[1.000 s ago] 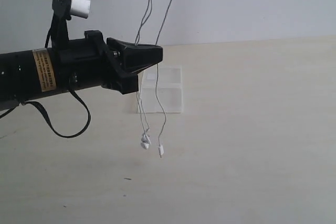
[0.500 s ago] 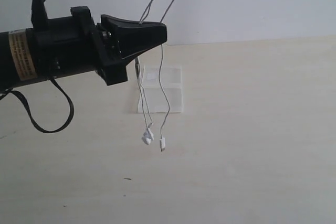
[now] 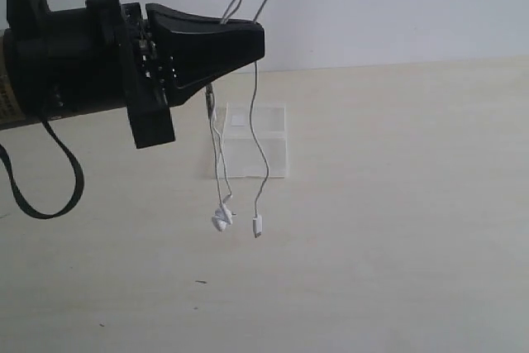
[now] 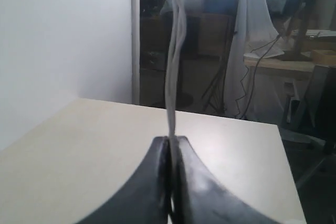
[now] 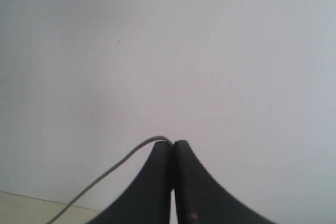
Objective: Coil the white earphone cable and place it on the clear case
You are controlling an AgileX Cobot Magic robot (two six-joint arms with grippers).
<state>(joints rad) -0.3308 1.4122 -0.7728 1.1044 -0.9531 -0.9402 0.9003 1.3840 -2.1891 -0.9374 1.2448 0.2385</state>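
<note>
The thin white earphone cable [image 3: 255, 93] is strung up in the air, nowhere near coiled. The left arm's black fingers [image 3: 258, 39] are pressed together on it, pinching what look like two strands side by side. From that pinch the strands rise steeply and leave the top of the exterior view. The right arm is not in that view, but its own camera shows its fingers [image 5: 172, 144] closed too, with a length of the wire curving out from between the tips against a bare wall.

So the cable's long axis is close to vertical, and the loose ends hang below the left fingers. The pair of small white earbuds [image 3: 221, 219] dangles on one side and the little white plug [image 3: 257, 226] just beside them. I cannot tell whether they touch the pale wooden table [image 3: 397, 204].

The flat clear plastic case [image 3: 277, 142] lies on the table below the left fingers, and the hanging strands cross in front of it. The ends seem to hang on the near side of it, not over it, though depth is hard to judge.

The left arm is plainly the nearer one to the case. Nothing else stands on the table around it. As I see it, the only obstacle is the cable's own slack, which has to be gathered into loops before it can be lowered.
</note>
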